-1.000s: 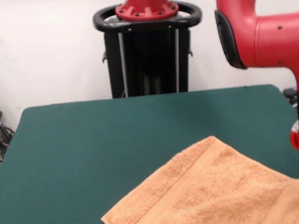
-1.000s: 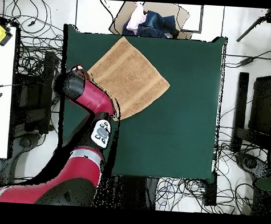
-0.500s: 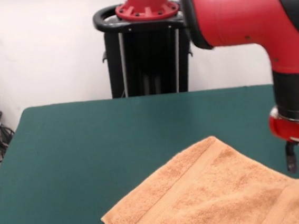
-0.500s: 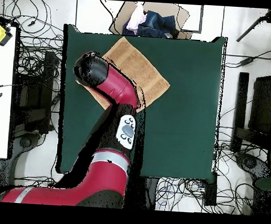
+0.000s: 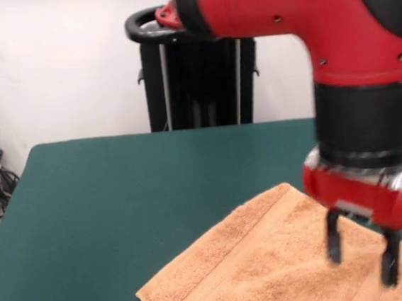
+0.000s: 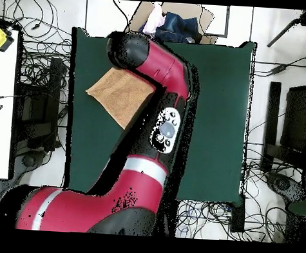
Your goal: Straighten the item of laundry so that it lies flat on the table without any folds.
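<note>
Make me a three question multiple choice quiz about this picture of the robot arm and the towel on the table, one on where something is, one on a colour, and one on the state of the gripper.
1. Where is the gripper?
A. over the towel
B. over bare table, far from the towel
C. out of sight

2. What colour is the table top?
A. white
B. dark green
C. red

3. How do the gripper's fingers stand?
A. shut on a towel corner
B. pressed together, empty
C. apart, with nothing between them

Answers:
1. A, since the front view shows the fingertips hanging above the orange-tan cloth.
2. B, as the felt-like surface around the towel is dark green in both views.
3. C, because the two dark fingers show a clear gap and no cloth is pinched or lifted.
</note>
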Controlling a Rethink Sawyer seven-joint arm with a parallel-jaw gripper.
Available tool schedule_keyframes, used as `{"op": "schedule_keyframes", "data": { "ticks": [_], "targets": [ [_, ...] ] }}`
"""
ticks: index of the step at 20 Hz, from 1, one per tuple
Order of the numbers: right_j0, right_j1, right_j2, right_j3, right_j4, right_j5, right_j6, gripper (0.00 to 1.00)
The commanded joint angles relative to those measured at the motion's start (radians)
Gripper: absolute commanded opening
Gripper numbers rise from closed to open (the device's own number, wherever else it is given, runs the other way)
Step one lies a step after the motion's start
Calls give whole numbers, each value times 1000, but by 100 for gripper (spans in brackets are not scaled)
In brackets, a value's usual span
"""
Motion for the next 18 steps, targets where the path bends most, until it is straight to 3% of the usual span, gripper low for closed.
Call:
{"op": "schedule_keyframes", "data": {
  "ticks": [1, 5, 8, 13, 15, 18],
  "targets": [
    [-153, 380, -100, -611, -91, 181, 55, 100],
    [-217, 521, -202, -845, -36, 192, -17, 100],
    [-260, 601, -314, -941, 89, 192, -69, 100],
    [-295, 620, -483, -971, 310, 360, -52, 100],
    [-285, 594, -473, -946, 339, 431, -26, 100],
    [-245, 506, -407, -866, 274, 507, 2, 100]
  ]
}}
